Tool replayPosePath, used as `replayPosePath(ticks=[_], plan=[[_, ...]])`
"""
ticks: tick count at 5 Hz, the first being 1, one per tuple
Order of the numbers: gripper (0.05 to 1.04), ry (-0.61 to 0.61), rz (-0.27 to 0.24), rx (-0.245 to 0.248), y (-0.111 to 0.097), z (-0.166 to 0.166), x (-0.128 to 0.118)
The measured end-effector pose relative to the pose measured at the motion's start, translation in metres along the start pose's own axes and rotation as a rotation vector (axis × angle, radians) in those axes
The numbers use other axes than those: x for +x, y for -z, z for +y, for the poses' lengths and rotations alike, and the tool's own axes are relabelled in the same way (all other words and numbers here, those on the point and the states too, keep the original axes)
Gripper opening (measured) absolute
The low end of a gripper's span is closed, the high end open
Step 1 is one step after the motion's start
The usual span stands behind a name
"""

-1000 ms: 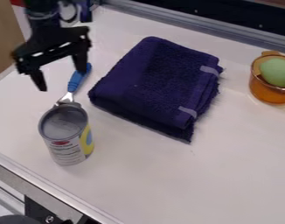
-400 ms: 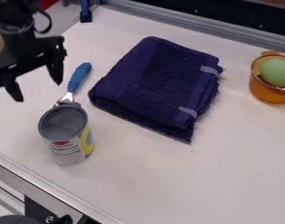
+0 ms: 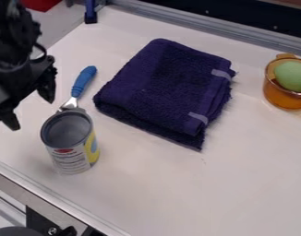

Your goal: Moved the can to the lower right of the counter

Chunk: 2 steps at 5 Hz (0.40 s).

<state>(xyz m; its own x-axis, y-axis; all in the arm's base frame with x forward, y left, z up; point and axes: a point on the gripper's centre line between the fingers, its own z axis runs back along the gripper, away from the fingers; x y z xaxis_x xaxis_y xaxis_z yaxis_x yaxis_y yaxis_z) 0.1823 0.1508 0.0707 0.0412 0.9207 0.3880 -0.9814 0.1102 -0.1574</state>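
The black two-finger pincer is at the left edge of the view, open wide, its two fingers spread well apart with a broad gap between their tips. One fingertip is up toward the blue-handled utensil, the other lower and closer to the view's left edge, so the pair sits on a slant. The pincer's grip is empty, and both tips are apart from the metal can with a grey top and a white and yellow label. That can stands upright on the smooth white tabletop, in the left part of the view, just below and to the right of the pincer and near the tabletop's metal-trimmed lower-left edge. Just behind the can lies the utensil with a blue handle and a metal end, its handle pointing away from the can; whether its metal end touches the can, I cannot tell. To the right of the utensil, and apart from the pincer, is the folded dark purple-blue cloth towel, with two pale strips near its right side. Well apart from all these, at the right edge of the view, sits the see-through amber pot, with the smooth, rounded pale green object resting in it. A grey metal rail runs along the far side of the tabletop, behind the towel and the pot.
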Motion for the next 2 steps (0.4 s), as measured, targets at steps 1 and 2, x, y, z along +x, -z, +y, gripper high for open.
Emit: replayPosePath(ticks=[1,2], plan=[[0.999,-0.051,-0.043,-0.020,0.0005,-0.0070,-0.0013],[0.999,-0.052,-0.024,0.020,0.0047,-0.0051,-0.0095]])
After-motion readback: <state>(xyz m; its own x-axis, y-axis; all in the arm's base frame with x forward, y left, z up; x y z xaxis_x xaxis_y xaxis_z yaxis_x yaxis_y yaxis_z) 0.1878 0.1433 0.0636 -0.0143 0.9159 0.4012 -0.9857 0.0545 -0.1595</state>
